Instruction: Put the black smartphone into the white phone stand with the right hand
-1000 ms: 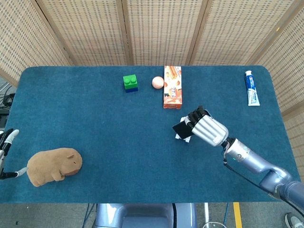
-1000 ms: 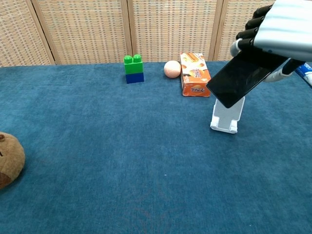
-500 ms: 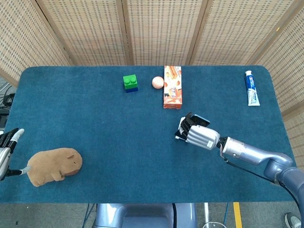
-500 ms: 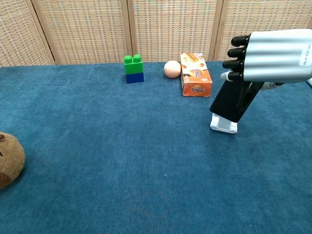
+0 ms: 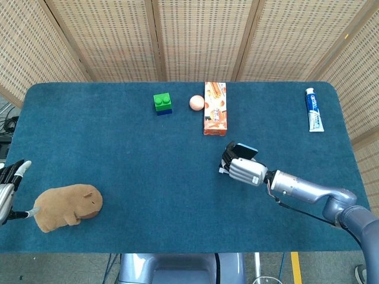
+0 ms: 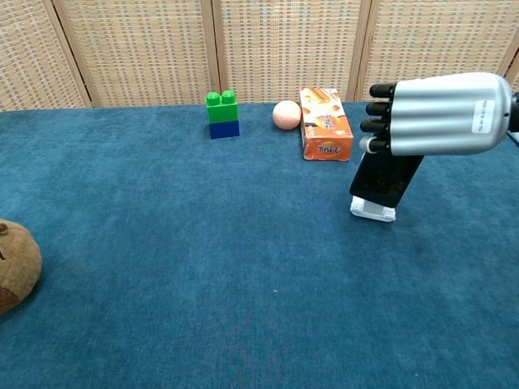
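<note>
Blue-carpeted table [image 5: 148,171]. Around orange box [image 5: 215,108]: pink ball [image 5: 196,102] just left, green-blue brick [image 5: 162,103] further left, toothpaste tube [image 5: 314,110] far right, white phone stand [image 6: 372,208] near front, plush capybara [image 5: 66,207] far front-left.

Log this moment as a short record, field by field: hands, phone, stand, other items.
right hand: right hand holds the black smartphone from above
phone: upright, lower edge at the white phone stand; seating cannot be told
left hand: left hand at the table's edge, holding nothing, beside the brown plush toy
far side: green block, ball, orange box, toothpaste tube
</note>
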Controlling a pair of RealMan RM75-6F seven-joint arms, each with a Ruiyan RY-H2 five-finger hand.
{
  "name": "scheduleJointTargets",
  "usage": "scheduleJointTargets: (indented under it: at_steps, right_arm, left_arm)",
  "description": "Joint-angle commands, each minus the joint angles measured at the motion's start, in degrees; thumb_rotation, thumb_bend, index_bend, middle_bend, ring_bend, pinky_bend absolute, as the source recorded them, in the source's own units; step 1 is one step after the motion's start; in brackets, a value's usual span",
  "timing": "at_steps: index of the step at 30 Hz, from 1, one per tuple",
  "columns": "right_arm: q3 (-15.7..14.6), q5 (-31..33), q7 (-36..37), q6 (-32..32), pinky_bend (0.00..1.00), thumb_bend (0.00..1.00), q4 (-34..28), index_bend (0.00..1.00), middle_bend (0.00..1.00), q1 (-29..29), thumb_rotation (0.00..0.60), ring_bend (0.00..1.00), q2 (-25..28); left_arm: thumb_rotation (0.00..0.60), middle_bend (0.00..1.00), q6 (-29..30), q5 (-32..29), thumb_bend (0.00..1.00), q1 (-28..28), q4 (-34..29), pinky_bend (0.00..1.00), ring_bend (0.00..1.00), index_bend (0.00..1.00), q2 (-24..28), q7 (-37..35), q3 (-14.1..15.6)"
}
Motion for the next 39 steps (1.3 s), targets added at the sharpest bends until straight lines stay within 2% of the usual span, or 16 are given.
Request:
scheduleJointTargets:
  at_steps: [1, 23, 27, 30, 32, 39]
  right_arm:
    - [-0.71, 0.22, -0.85, -1.18, 0.38, 0.55, -0.73, 0.56, 0.6, 0.42, 0.6, 0.5, -0.09]
    - [-2.64, 1.6, -3.22, -2.1, 0.38, 0.54, -2.93, 0.57, 0.59, 1.1, 0.6, 0.46, 0.16]
    - [-2.67, 2.23, -4.06, -3.19, 0.38, 0.54, -3.99, 0.56, 0.48, 1.17, 0.6, 0.38, 0.32]
    - [-1.82, 3.92, -5.22, -4.56, 0.36, 0.54, -4.99, 0.48, 0.31, 0.92, 0.6, 0.22, 0.6]
    - [-1.53, 4.37, -5.52, -4.95, 0.31, 0.54, -5.37, 0.44, 0.23, 1.05, 0.6, 0.13, 0.89]
    - [-1.4, 5.21, -6.3, -5.29, 0.23, 0.54, -5.97, 0.41, 0.2, 0.81, 0.6, 0.09, 1.18]
  left_arm:
    - [0.6, 0.0, -0.23, 0.02, 0.0, -0.1, 0.08, 0.0, 0.0, 0.0, 0.12, -0.24, 0.07]
    - [0.6, 0.0, -0.54, 0.24, 0.0, -0.3, 0.05, 0.0, 0.0, 0.0, 0.37, -0.58, 0.4]
    - [0.6, 0.0, -0.4, 0.32, 0.0, -0.23, 0.07, 0.0, 0.0, 0.0, 0.41, -0.75, 0.45]
    - [0.6, 0.0, -0.5, 0.37, 0.0, -0.28, 0.08, 0.0, 0.0, 0.0, 0.46, -0.88, 0.49]
    - [0.6, 0.0, -0.53, 0.43, 0.0, -0.29, 0.09, 0.0, 0.0, 0.0, 0.5, -0.96, 0.52]
    - [0.6, 0.0, -0.7, 0.45, 0.0, -0.34, 0.2, 0.0, 0.0, 0.0, 0.64, -1.3, 0.57]
